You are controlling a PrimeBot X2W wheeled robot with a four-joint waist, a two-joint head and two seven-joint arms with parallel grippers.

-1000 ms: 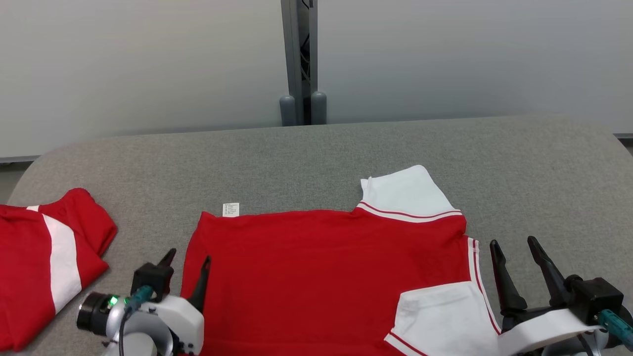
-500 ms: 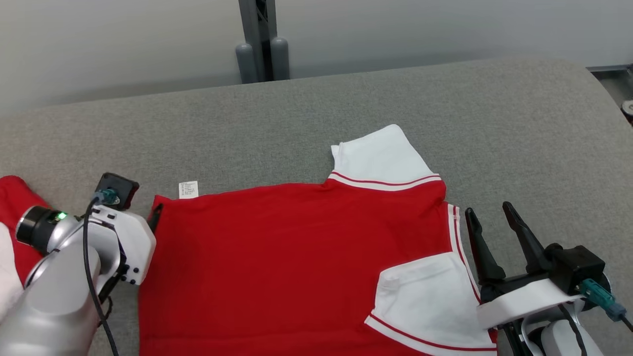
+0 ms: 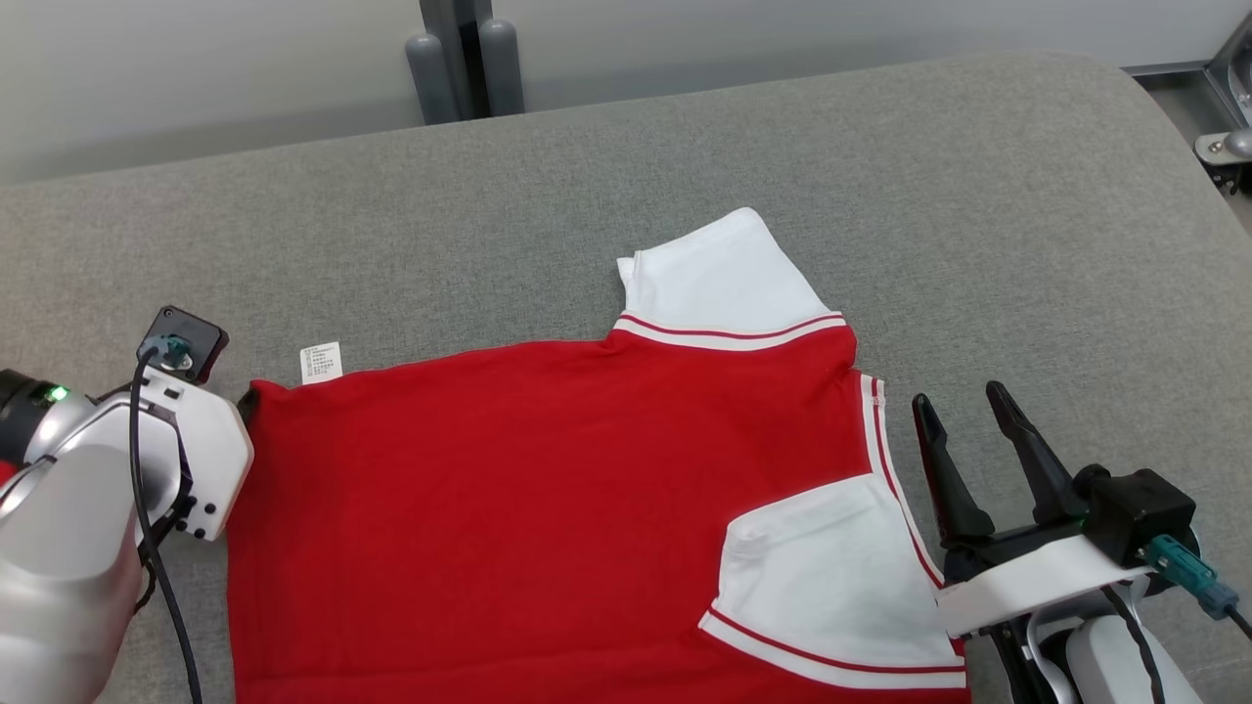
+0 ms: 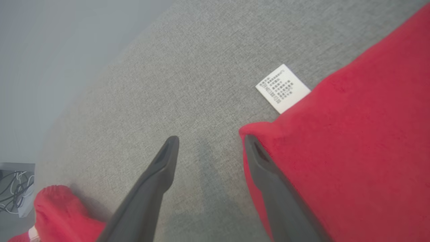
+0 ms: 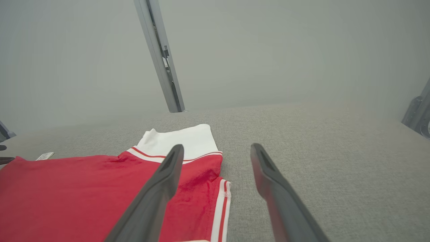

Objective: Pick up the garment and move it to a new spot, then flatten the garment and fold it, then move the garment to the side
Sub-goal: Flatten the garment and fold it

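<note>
A red garment (image 3: 528, 508) with white sleeves (image 3: 714, 284) lies flat on the grey padded table (image 3: 978, 225), a white label (image 3: 321, 362) poking out at its far left corner. My left gripper (image 4: 210, 143) is open at that corner, one finger (image 4: 268, 174) hovering over the red edge and the other over bare table. In the head view its white wrist (image 3: 186, 460) hides most of the fingers. My right gripper (image 3: 963, 416) stands open just right of the garment, beside the near white sleeve (image 3: 831, 587), holding nothing. In the right wrist view the garment (image 5: 84, 191) lies left of the open fingers.
A second red garment (image 4: 57, 208) lies bunched on the table to the left of my left gripper. A dark post (image 3: 460, 49) stands behind the table's far edge. Metal frame parts (image 3: 1228, 137) sit past the table's right end.
The head camera has tilted and turned, shifting the whole picture. My left gripper has travelled along the garment's left edge from the near side to its far left corner. The right gripper stays put.
</note>
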